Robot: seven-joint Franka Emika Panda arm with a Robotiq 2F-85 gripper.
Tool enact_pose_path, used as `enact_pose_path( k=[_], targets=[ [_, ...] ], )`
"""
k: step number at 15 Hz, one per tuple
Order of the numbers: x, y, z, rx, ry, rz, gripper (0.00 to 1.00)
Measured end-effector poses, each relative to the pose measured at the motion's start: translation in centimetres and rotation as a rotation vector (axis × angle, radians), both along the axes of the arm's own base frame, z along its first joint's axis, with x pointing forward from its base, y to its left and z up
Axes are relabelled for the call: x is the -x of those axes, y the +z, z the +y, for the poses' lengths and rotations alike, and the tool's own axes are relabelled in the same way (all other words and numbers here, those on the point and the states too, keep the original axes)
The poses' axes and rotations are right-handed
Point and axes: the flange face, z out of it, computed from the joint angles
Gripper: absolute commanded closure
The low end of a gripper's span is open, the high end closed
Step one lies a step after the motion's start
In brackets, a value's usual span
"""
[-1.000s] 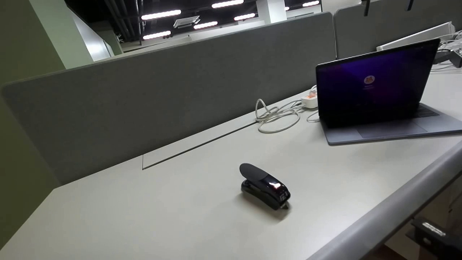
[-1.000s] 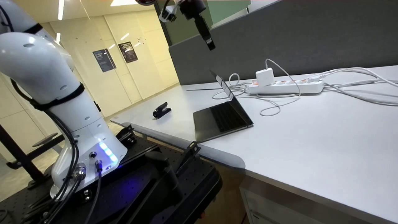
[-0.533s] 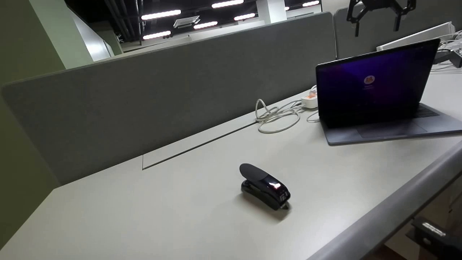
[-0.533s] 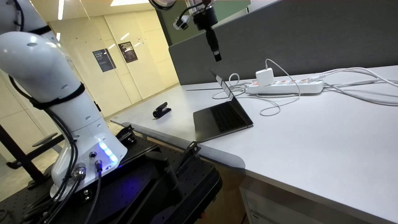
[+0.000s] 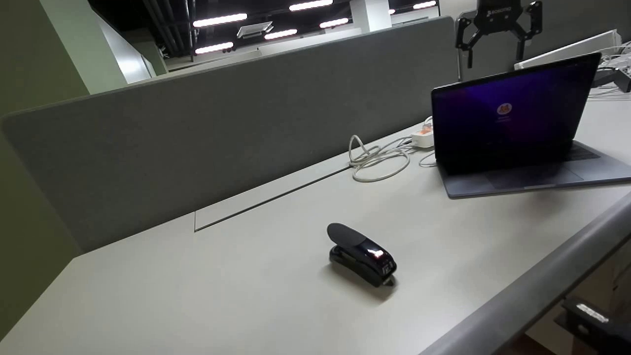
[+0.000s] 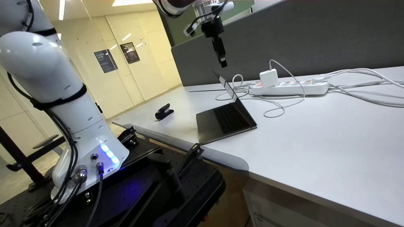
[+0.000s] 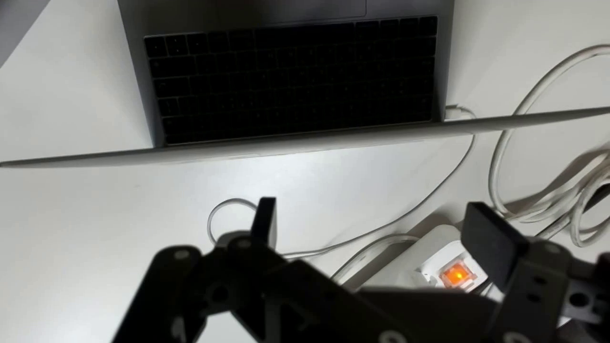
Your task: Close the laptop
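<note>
The laptop stands open in an exterior view, its dark screen glowing purple. In an exterior view its grey base lies flat on the desk and its lid is tilted up. In the wrist view the keyboard shows beyond the lid's edge, which runs across the picture. My gripper is open and empty, above the lid's top edge in both exterior views. In the wrist view my gripper is on the back side of the lid, with fingers wide apart and apart from the lid.
A black stapler-like object lies on the desk in front of the laptop's side. A white power strip with a charger and loose cables lies behind the laptop. A grey partition stands along the desk's back.
My gripper has come down into view, moving left in an exterior view and right in an exterior view, closer to the lid's top edge. The laptop has not moved.
</note>
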Motion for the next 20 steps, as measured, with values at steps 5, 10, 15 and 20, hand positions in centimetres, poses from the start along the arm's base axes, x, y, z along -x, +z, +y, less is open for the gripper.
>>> enact_pose_path(
  k=[5, 10, 15, 20],
  targets=[
    [-0.7, -0.9, 1.9, -0.003, 0.046, 0.017, 0.00],
    [-0.6, -1.5, 3.3, -0.003, 0.073, 0.026, 0.00],
    [0.3, -2.8, 3.6, -0.006, 0.071, 0.038, 0.00],
    [1.4, -4.2, 4.9, -0.024, 0.077, 0.062, 0.00]
  ],
)
